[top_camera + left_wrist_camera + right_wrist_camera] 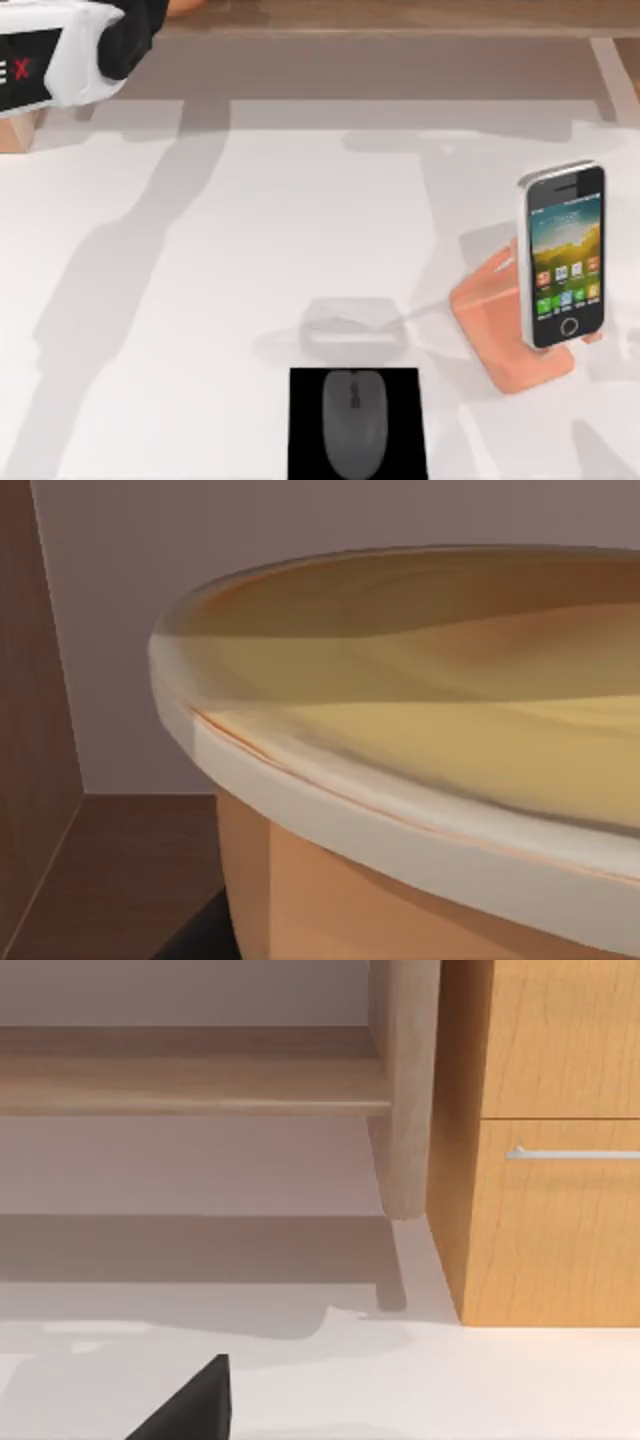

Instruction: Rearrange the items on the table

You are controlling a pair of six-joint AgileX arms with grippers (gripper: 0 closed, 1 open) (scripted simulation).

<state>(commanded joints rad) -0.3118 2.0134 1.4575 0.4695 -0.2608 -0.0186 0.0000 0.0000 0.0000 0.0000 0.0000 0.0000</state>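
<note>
Meanwhile, my left arm sits at the top view's upper left corner, over the tabletop's far edge. Its wrist view looks closely at the cup, whose yellow lid has a pale rim over an orange wall; whether the left tool has hold of it, or how far it is open, I cannot tell. The mouse lies on the black pad at the near edge's middle, its long axis running near to far. The phone leans on the orange stand at the right, its long axis upright in the top view, its screen facing up and its home button nearest. A dark finger shows in the right wrist view, above the white tabletop; the right tool's opening I cannot tell.
</note>
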